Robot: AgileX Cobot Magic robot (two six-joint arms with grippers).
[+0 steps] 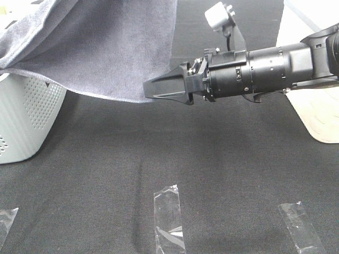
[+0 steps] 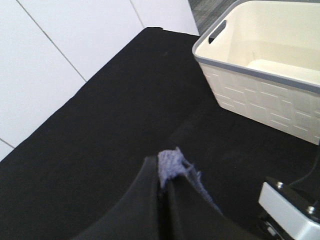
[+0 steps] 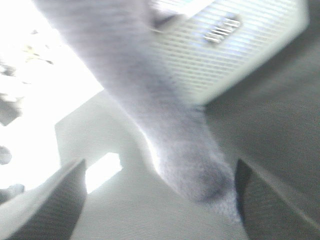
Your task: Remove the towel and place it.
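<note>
The left gripper's fingers (image 2: 137, 210) are pressed together, pinching a small tuft of the towel (image 2: 171, 166) at their tips. Past them lies the black table (image 2: 100, 150), and farther on it stands a cream basket (image 2: 260, 102) with a grey rim.

The right gripper's fingers (image 3: 60, 205) stand wide apart. A hanging corner of the towel sits in the gap between them, and neither finger is closed on it. The grey perforated basket (image 3: 225, 55) shows blurred behind.

From the high camera, strips of clear tape (image 1: 169, 219) lie on the table nearest the viewer. Above them the right gripper (image 1: 151, 89) reaches in level from the right, its tips at the towel's lower corner. The towel hangs clear of the table, spreading up toward the far left over the top of the perforated basket.
</note>
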